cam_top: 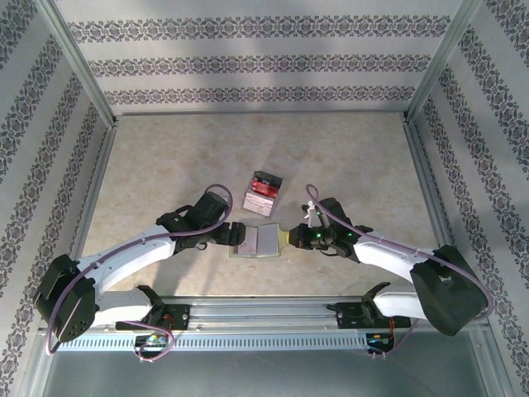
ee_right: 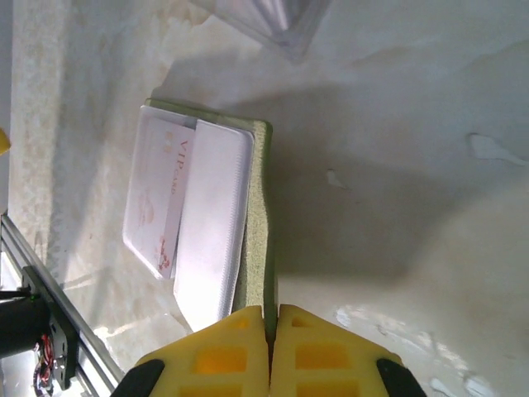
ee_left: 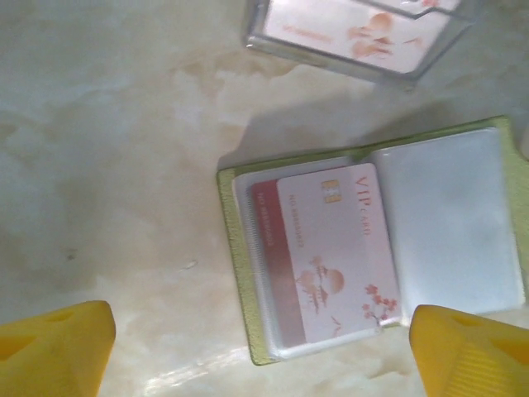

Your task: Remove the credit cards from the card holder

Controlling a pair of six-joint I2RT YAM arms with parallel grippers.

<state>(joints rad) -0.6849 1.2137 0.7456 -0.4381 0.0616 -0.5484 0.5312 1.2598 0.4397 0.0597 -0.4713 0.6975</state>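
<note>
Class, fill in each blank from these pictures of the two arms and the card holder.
The card holder lies ___ on the table.
The right fingers are ___ on its edge.
The left fingers stand ___, holding nothing.
The pale pink card in its pocket reads ___ card.
Missing words: open; shut; open; VIP.

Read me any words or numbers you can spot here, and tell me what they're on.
"VIP", with a smaller "card" after it: on the pale card in the card holder.
Fine print on the red card behind it: too blurred to read.
Label on the clear box: too blurred to read.
</note>
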